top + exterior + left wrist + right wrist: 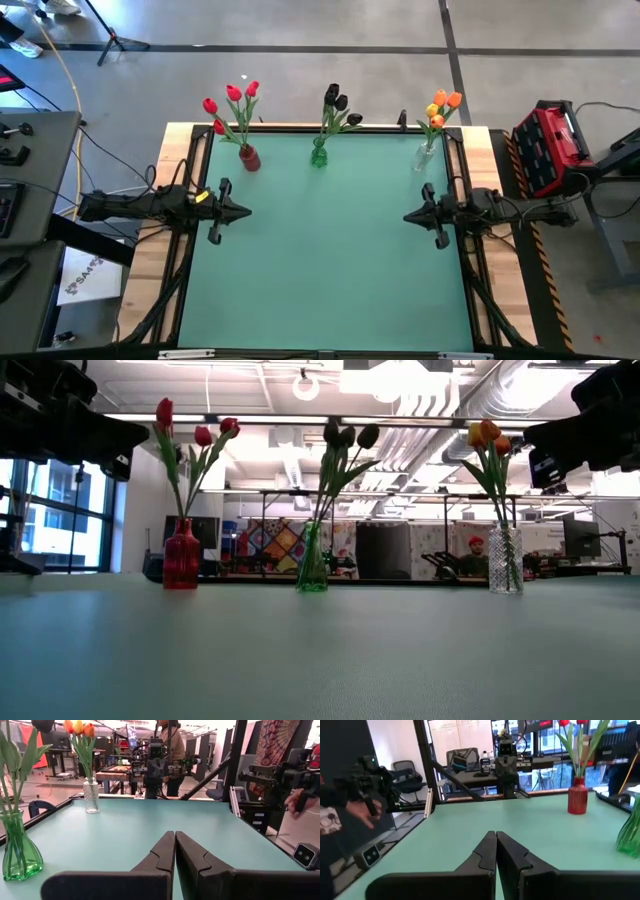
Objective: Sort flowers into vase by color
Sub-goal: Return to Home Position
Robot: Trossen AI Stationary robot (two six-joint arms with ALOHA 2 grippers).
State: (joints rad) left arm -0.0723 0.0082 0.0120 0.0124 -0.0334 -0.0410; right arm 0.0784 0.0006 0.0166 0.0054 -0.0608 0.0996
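Three vases stand upright on their bases along the table's far edge. A red vase (pixel 249 158) at the far left holds the red flowers (pixel 232 100). A green vase (pixel 319 155) in the middle holds the black flowers (pixel 336 100). A clear vase (pixel 426 156) at the far right holds the orange and yellow flowers (pixel 442 105). My left gripper (pixel 246 211) hovers at the table's left edge, shut and empty; its fingers (pixel 175 851) meet. My right gripper (pixel 408 216) hovers at the right edge, shut and empty (pixel 496 851).
A dark frame (pixel 300 128) runs along the table's edges. A red toolbox (pixel 552 145) sits off the table at the right. A person's hand (pixel 299 800) holds a device beyond the table's near side. The green mat (pixel 330 260) lies between the arms.
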